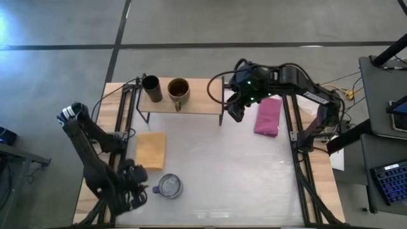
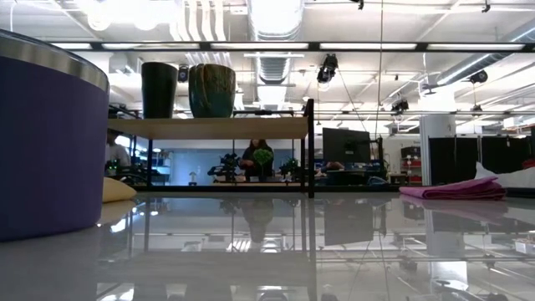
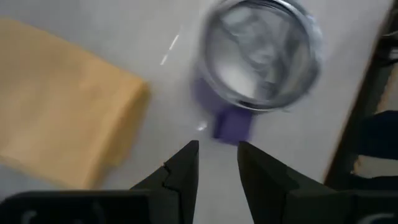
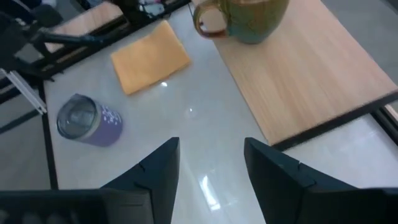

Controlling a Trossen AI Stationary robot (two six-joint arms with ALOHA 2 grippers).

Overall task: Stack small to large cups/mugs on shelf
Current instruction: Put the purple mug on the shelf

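Note:
The black cup (image 1: 152, 88) and the tan-olive mug (image 1: 179, 91) stand upright side by side on the left half of the wooden shelf (image 1: 197, 103). The mug's handle points toward the table's near edge. The purple tumbler (image 1: 170, 186) stands on its base on the table near the front left, silvery lid up. My left gripper (image 3: 217, 163) is open with a narrow gap, just left of the tumbler. The tumbler's purple side tab (image 3: 232, 124) faces it without touching. My right gripper (image 4: 211, 155) is open and empty above the table by the shelf's right end (image 1: 235, 111).
A folded yellow cloth (image 1: 151, 150) lies between the shelf and the tumbler. A folded magenta cloth (image 1: 268, 116) lies at the far right, next to my right gripper. The right half of the shelf board (image 4: 311, 68) is bare. Black frame rails run along both table sides.

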